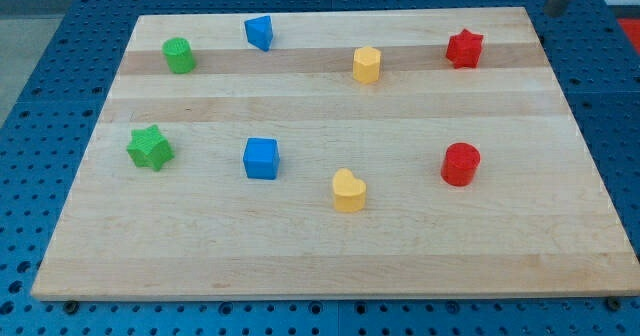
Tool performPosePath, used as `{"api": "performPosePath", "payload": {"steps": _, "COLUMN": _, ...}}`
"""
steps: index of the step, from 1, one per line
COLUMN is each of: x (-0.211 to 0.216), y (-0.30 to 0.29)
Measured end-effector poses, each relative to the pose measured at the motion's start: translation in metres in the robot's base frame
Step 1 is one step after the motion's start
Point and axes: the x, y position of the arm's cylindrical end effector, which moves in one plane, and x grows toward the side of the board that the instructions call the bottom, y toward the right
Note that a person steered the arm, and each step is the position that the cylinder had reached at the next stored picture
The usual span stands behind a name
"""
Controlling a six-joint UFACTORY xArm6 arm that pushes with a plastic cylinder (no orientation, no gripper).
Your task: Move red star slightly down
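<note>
Ridged red star point(464, 48) on pale grained wooden board point(330, 246); my tip in view off the board.

the small red star block point(464, 48) sat near the top right corner of the pale wooden board point(320, 256). straight below it the wood lay bare as far as the red cylinder block point(461, 164), well apart from it. to the star's left, the yellow hexagonal block point(367, 64) stood near but not touching. right of the star a bare strip ran to the board's edge. my tip point(552, 14), a dark rod end, hung beyond the star's upper right, off the board.
</note>
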Motion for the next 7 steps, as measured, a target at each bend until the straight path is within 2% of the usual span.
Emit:
{"api": "performPosePath", "payload": {"steps": 1, "x": 0.007, "y": 0.000}}
{"api": "performPosePath", "payload": {"steps": 2, "x": 0.070, "y": 0.000}}
{"api": "performPosePath", "payload": {"steps": 3, "x": 0.070, "y": 0.000}}
{"api": "performPosePath", "payload": {"steps": 4, "x": 0.066, "y": -0.072}}
{"api": "performPosePath", "payload": {"steps": 7, "x": 0.041, "y": -0.107}}
